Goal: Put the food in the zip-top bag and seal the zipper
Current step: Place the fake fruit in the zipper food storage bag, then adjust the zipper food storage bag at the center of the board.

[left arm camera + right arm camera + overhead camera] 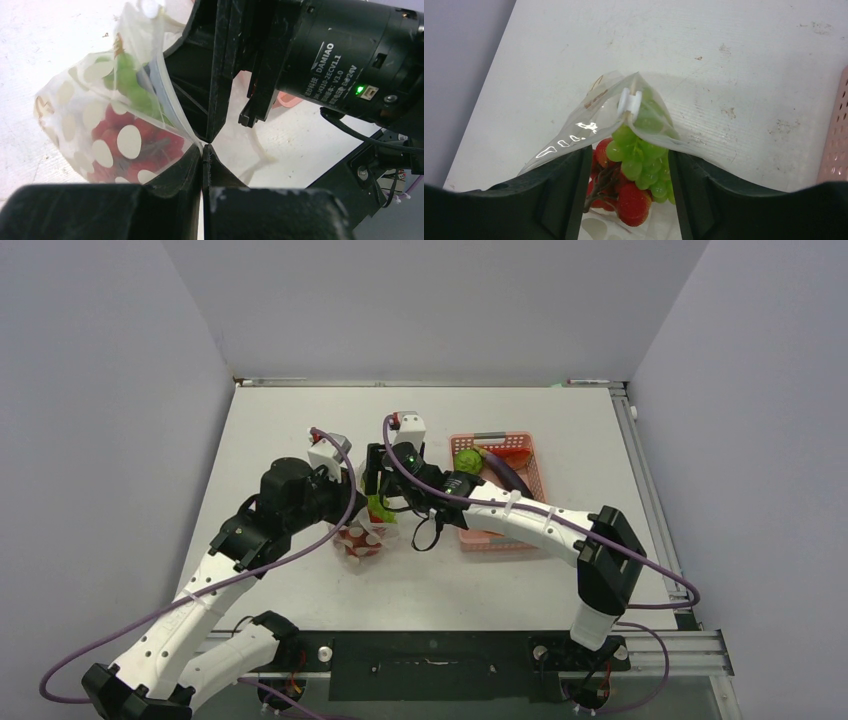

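The zip-top bag [362, 540] lies at mid-table, clear with white polka dots [100, 135]. Green grapes [639, 155] and red pieces [631, 202] are inside it. My left gripper [202, 147] is shut on the bag's mouth edge, beside the zipper strip [164, 85]; in the top view it [348, 502] is at the bag's left. My right gripper [630, 155] is open, its fingers [574, 190] inside the bag mouth with the film draped over them and the grapes between them. A white zipper slider [630, 101] sits at the mouth's far end. The right gripper [378, 498] is over the bag.
A pink slatted basket [495, 540] stands right of the bag and holds a purple eggplant [505, 472], a green round fruit [467, 458] and a red piece [512, 454]. Its edge shows in the right wrist view [839, 125]. Walls enclose the table on three sides.
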You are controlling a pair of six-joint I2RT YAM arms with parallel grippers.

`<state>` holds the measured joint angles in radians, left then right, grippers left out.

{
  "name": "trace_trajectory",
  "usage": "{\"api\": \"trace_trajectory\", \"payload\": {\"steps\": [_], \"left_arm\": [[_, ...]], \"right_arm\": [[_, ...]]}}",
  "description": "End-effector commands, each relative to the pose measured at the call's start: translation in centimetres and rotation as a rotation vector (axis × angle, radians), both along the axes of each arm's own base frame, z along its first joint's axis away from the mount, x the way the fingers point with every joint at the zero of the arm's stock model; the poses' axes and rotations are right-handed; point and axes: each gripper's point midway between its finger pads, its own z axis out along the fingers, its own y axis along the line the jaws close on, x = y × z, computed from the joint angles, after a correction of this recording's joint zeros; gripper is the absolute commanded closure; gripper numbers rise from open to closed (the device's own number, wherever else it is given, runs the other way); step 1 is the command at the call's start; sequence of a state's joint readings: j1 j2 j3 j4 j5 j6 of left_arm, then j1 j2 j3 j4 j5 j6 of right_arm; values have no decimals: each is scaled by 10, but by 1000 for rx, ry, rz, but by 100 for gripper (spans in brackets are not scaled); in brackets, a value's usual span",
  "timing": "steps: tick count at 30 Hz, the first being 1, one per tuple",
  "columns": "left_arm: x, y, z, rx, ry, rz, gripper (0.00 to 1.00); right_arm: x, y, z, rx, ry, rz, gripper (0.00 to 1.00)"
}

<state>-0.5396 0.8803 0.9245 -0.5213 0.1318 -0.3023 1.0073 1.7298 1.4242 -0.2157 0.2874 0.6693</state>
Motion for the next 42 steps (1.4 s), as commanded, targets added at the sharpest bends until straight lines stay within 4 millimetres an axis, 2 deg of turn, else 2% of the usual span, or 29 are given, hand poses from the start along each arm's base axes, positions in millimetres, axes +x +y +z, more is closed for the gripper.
{"api": "trace_trajectory", "payload": {"steps": [1,6,13,18,25,32,34,38,42], "left_arm": [[3,-7,18,-43,-55,-24,100],[4,-4,18,-39,-58,-7,100],[6,-1,18,-34,-59,13,100],[7,-1,17,-31,-58,17,100],[7,0,17,-30,-59,20,100],[7,-1,15,-29,-54,18,100],[7,-1,16,-29,-55,18,100],[7,-1,16,-29,-56,16,100],[7,-1,15,-28,-51,15,100]], "right_arm": [[12,11,38,121,-68,-16,39],[6,3,41,119,-73,1,38],[-13,-9,50,85,-80,75,39],[-22,-31,57,59,-93,60,39],[-35,-67,54,20,-92,17,39],[-48,-93,37,-7,-56,-16,39],[-52,-98,27,-10,-37,-23,39],[-57,-103,9,-3,-2,-39,40],[-59,-97,-6,12,37,-34,41]]}}
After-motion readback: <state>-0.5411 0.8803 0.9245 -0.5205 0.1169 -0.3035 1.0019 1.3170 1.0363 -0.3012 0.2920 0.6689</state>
